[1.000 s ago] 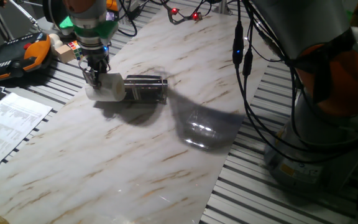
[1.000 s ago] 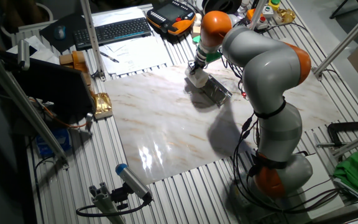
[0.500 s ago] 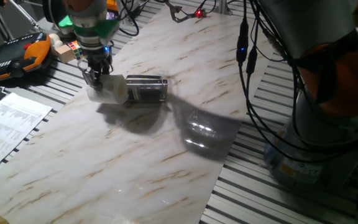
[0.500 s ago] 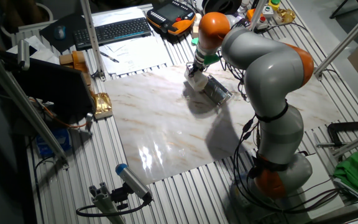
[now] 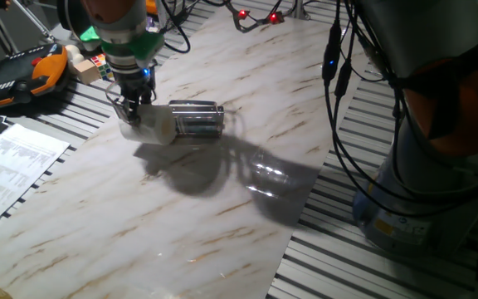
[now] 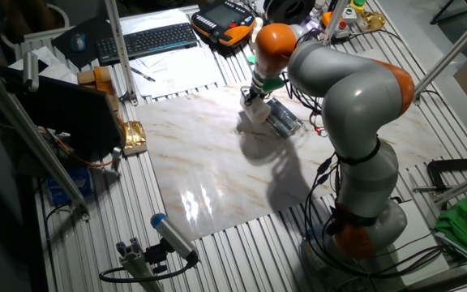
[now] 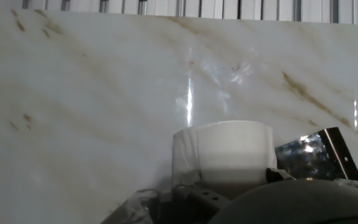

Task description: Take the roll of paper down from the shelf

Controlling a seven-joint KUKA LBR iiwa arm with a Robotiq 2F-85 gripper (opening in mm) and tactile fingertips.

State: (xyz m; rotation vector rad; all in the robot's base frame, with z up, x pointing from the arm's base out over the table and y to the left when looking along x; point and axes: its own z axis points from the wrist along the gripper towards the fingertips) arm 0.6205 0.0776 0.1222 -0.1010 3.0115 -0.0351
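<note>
The roll of paper is a small white cylinder lying on its side right at the left end of the shelf, a low shiny metal rack on the marble board. My gripper comes down from above and is shut on the roll's left part. In the other fixed view the gripper holds the roll next to the shelf. In the hand view the roll fills the lower middle, with the shelf's chrome end to its right. I cannot tell whether the roll touches the board.
An orange and black hand-held controller and coloured blocks lie behind the gripper. Printed paper sheets lie at the left edge. Black cables hang by the arm's base at the right. A keyboard lies beyond the board.
My gripper and the roll have shifted slightly forward and to the right, staying at the shelf's left end. The arm's shadow on the board has spread toward the camera. The shelf has barely moved.
</note>
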